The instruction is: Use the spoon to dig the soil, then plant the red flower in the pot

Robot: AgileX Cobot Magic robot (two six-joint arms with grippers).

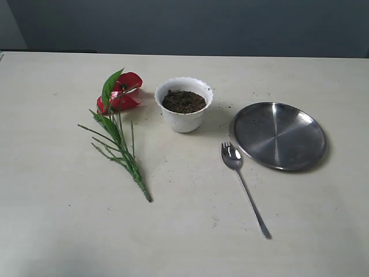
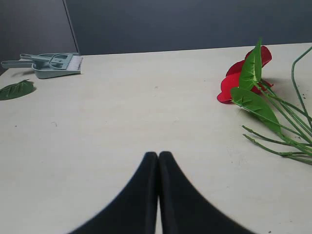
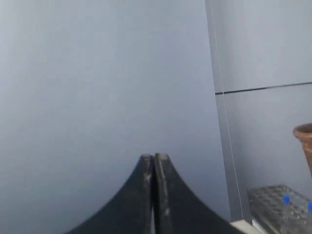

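Note:
A small white pot point(image 1: 184, 118) with a scalloped rim stands mid-table, filled with dark brown soil point(image 1: 183, 101). The red flower point(image 1: 122, 95) lies flat to its left, its green stems trailing toward the front; the left wrist view shows its red petal and leaves point(image 2: 243, 78) too. The silver spoon point(image 1: 242, 183) lies on the table in front of the pot, head toward it. My left gripper point(image 2: 158, 155) is shut and empty, hovering over bare table beside the flower. My right gripper point(image 3: 154, 157) is shut and empty, facing a grey wall. Neither gripper shows in the exterior view.
A round steel plate point(image 1: 279, 135) lies right of the pot, next to the spoon's head. In the left wrist view a green dustpan with brush point(image 2: 53, 64) and a loose green leaf point(image 2: 16, 89) lie further off. A brown pot's edge point(image 3: 304, 144) shows in the right wrist view.

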